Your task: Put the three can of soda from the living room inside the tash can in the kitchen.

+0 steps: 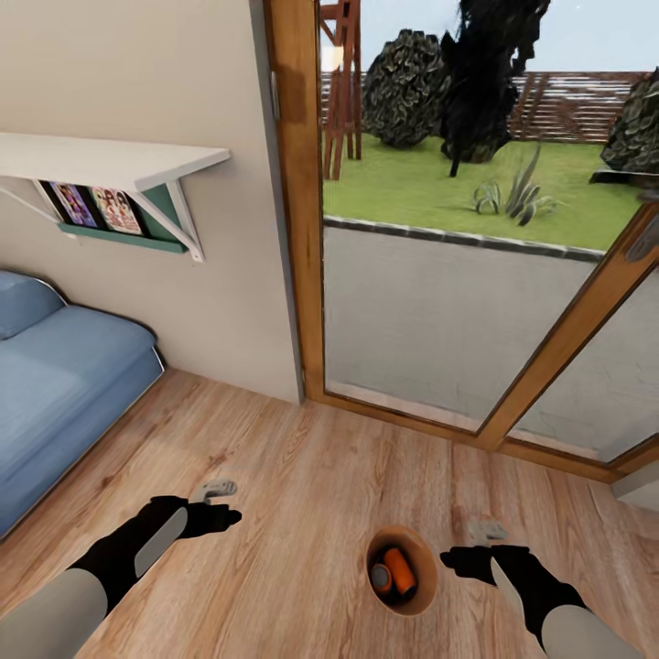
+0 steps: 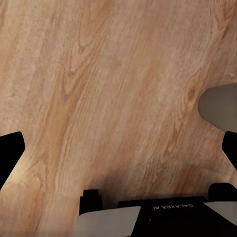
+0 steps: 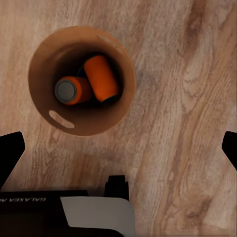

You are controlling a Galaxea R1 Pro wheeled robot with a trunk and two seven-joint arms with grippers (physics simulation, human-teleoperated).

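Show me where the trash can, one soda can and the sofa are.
trash can point(image 3: 116, 106), right wrist view, inner copper wall.
soda can point(image 3: 101, 78), right wrist view, orange side.
sofa point(image 1: 64, 366), head view, blue seat cushion.

Warm, matt wood grain runs across the floor point(image 1: 302, 476) beneath my black, dull-finished pincers point(image 1: 224, 520). The bin point(image 3: 118, 106) looks smooth copper-brown, its inside dark; two cans point(image 3: 101, 78) in it are satiny orange, one showing a grey metal end. The sofa point(image 1: 64, 384) reads as soft blue cloth. The door frame point(image 1: 297, 183) is varnished wood around clear glass.
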